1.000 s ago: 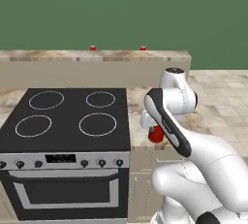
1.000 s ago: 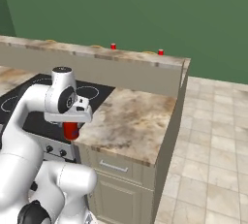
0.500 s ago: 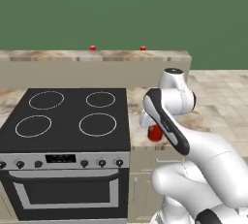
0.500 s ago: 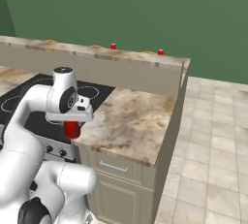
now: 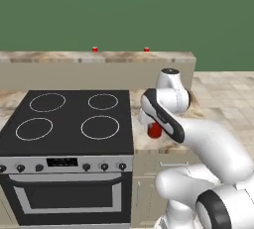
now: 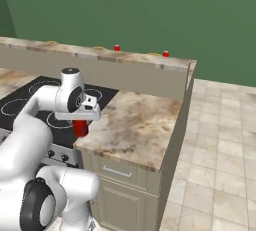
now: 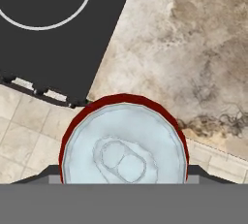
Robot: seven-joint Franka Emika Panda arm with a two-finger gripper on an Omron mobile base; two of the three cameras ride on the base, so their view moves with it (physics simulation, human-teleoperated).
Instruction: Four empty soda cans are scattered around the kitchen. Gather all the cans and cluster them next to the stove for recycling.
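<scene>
A red soda can point(image 5: 155, 131) hangs from my gripper point(image 5: 152, 124), whose fingers are shut on its sides. It hovers just right of the black stove point(image 5: 69, 119), over the front corner of the tan counter point(image 6: 135, 125). The right base view shows the same can point(image 6: 80, 128) under the hand point(image 6: 80, 119). In the hand view its silver top point(image 7: 124, 143) sits close up, with the stove's edge point(image 7: 58, 39) to the left and counter stone point(image 7: 193, 48) to the right. Two more red cans point(image 5: 95, 49) point(image 5: 146, 49) stand on the raised back ledge.
The back ledge point(image 6: 90, 55) runs behind the stove and counter, in front of a green wall. The counter ends at a side panel on the right, with beige tiled floor point(image 6: 220, 150) beyond. A drawer and cabinet fronts lie below the counter.
The hand with the can has crept slightly back from the counter's front edge and toward the stove. The cans on the ledge have not moved.
</scene>
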